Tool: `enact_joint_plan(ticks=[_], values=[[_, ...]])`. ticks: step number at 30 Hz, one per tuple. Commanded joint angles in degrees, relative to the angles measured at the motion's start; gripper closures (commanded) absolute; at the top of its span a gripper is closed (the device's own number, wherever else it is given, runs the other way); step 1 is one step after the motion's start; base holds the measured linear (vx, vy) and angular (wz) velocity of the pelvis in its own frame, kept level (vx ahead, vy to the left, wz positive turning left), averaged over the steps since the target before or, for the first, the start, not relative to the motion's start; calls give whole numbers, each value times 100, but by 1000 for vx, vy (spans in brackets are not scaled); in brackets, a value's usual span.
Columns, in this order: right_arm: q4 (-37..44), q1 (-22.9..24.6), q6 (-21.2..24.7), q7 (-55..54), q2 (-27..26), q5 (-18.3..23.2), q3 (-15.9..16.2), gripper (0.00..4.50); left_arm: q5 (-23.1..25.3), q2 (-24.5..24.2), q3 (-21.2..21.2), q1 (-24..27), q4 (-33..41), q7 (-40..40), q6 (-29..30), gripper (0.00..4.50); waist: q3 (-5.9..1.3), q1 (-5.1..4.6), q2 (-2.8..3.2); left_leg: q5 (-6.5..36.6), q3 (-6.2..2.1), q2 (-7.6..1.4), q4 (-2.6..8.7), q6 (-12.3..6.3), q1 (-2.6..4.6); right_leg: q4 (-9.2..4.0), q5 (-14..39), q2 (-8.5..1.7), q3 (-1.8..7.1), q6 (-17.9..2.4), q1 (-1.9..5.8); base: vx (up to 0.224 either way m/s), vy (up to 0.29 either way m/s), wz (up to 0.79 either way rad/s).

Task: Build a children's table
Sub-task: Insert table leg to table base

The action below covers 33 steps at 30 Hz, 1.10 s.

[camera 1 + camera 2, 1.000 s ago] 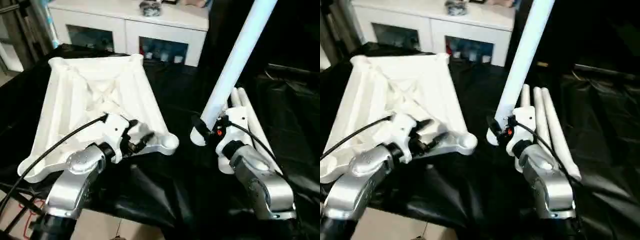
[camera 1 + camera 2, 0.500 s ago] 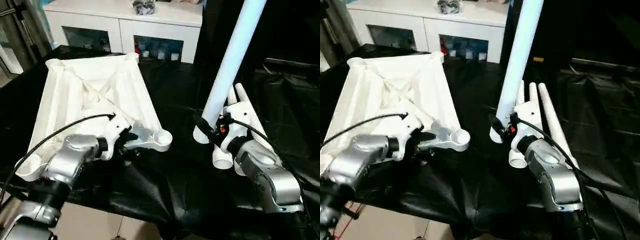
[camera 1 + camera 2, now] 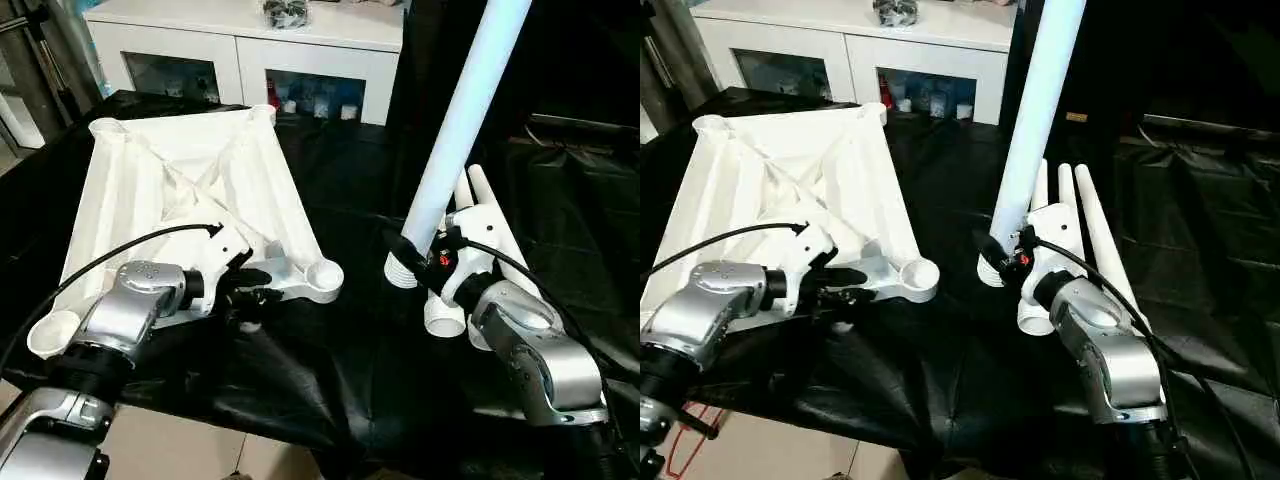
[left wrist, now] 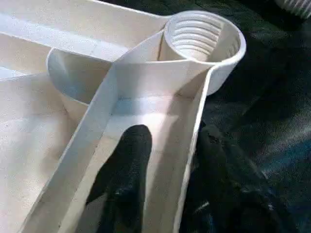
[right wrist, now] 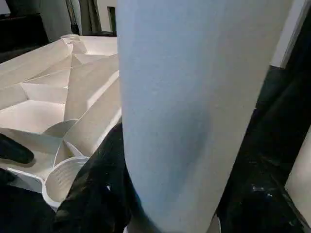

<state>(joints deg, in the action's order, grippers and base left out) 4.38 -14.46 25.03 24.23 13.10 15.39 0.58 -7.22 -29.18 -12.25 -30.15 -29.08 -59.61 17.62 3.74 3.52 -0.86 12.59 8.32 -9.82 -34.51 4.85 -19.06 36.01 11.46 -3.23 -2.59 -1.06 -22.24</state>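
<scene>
The white tabletop point(image 3: 180, 190) lies upside down on black cloth, ribbed underside up. My left gripper point(image 3: 262, 285) is at its near right rim, just left of the threaded corner socket point(image 3: 325, 272). It is open and straddles the rim wall point(image 4: 194, 121): one finger point(image 4: 126, 165) is inside the channel, a little off the wall, and the other is outside against it. My right gripper point(image 3: 420, 258) is shut on a white leg point(image 3: 460, 110), which stands steeply with its threaded end point(image 3: 402, 270) just above the cloth, right of that socket. Other legs point(image 3: 1095, 240) lie behind my right gripper.
A white glass-door cabinet point(image 3: 250, 40) stands behind the table. Wrinkled black cloth point(image 3: 340, 370) covers the whole work surface and drops off at the near edge to the floor point(image 3: 200, 440). The loose legs crowd the space right of my right wrist.
My left gripper has come down onto the tabletop's near rim beside the socket and narrowed its fingers around the wall. The right gripper holds the leg in much the same place.
</scene>
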Motion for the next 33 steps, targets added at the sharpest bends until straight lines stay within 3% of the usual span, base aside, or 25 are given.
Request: enact_joint_plan(ticks=[1, 7, 8, 11, 13, 14, 19, 22, 24, 25, 27, 28, 30, 31, 33], values=[[54, -54, 49, 48, 54, 22, -6, 261, 147, -113, -112, -44, -130, -134, -52, 288, -374, 31, 103, 743, -35, -240, 443, 81, -57, -429, 767, -455, 307, -1214, 319, 0, 0, 0], [18, -105, 62, 106, 57, 36, 35, 261, 330, -215, -245, 28, -207, -203, -198, 336, -363, 22, 106, 837, -39, -250, 459, 93, -54, -442, 926, -458, 310, -1179, 310, 0, 0, 0], [-3, -133, 71, 147, 61, 46, 61, 261, 386, -242, -285, 48, -229, -214, -244, 345, -362, 15, 46, 846, -33, -250, 461, 74, -59, -450, 960, -455, 309, -1163, 313, 0, 0, 0], [-41, -181, 97, 191, 53, 76, 75, 261, 429, -258, -302, 60, -247, -232, -274, 372, -357, 12, 79, 827, -35, -247, 462, 68, -61, -454, 1098, -466, 312, -1141, 306, 0, 0, 0], [-125, -297, 152, 330, 32, 163, 112, 261, 455, -297, -317, 105, -201, -296, -257, 372, -354, 7, 48, 825, -31, -251, 464, 53, -61, -459, 1159, -469, 313, -1127, 300, 0, 0, 0], [-146, -325, 168, 364, 29, 184, 119, 261, 463, -306, -327, 113, -193, -313, -256, 386, -359, 5, 64, 807, -36, -251, 464, 42, -61, -452, 1176, -474, 312, -1132, 300, 0, 0, 0], [-272, -591, 568, 794, -6, 528, 188, 261, 428, -292, -332, 152, -146, -388, -208, 430, -370, 3, 40, 622, -35, -261, 459, -21, -78, -417, 886, -476, 312, -1211, 315, 0, 0, 0], [-509, -892, 899, 1237, -22, 835, 222, 261, 188, -177, -326, 220, 315, -577, 76, 439, -382, -2, -9, 441, -22, -266, 441, -89, -87, -384, 642, -491, 307, -1321, 320, 0, 0, 0], [-779, -1073, 862, 1382, -61, 854, 229, 261, 57, -46, -345, 259, 611, -610, 242, 447, -385, -2, -16, 383, -1, -281, 426, -104, -76, -374, 554, -499, 308, -1412, 297, 0, 0, 0], [-959, -1173, 803, 1453, -56, 806, 264, 261, -3, 45, -349, 275, 749, -582, 340, 447, -381, -5, -56, 359, 5, -273, 426, -121, -83, -377, 560, -495, 303, -1418, 301, 0, 0, 0], [-1256, -1305, 668, 1563, -48, 691, 349, 261, -58, 170, -394, 330, 975, -529, 438, 449, -387, 47, -37, 221, 18, -271, 414, -166, -80, -370, 513, -497, 305, -1426, 294, 0, 0, 0], [-1399, -1365, 619, 1618, -35, 637, 403, 261, -55, 222, -434, 368, 1080, -509, 455, 450, -398, 52, -86, 190, 25, -279, 410, -189, -80, -362, 464, -500, 302, -1431, 296, 0, 0, 0], [-1552, -1420, 599, 1712, -21, 591, 493, 261, -43, 287, -482, 439, 1212, -484, 423, 450, -406, 97, -63, 61, 38, -275, 397, -240, -84, -338, 312, -490, 298, -1430, 284, 0, 0, 0], [-1587, -1436, 609, 1741, -14, 586, 521, 261, -40, 306, -487, 457, 1242, -478, 407, 450, -414, 125, -96, -51, 44, -273, 393, -285, -99, -322, 169, -481, 293, -1422, 294, 0, 0, 0], [-1656, -1459, 579, 1800, 13, 512, 616, 261, -24, 337, -487, 467, 1250, -439, 415, 450, -425, 184, -81, -84, 66, -269, 379, -336, -76, -312, 39, -472, 289, -1438, 257, 0, 0, 0]])
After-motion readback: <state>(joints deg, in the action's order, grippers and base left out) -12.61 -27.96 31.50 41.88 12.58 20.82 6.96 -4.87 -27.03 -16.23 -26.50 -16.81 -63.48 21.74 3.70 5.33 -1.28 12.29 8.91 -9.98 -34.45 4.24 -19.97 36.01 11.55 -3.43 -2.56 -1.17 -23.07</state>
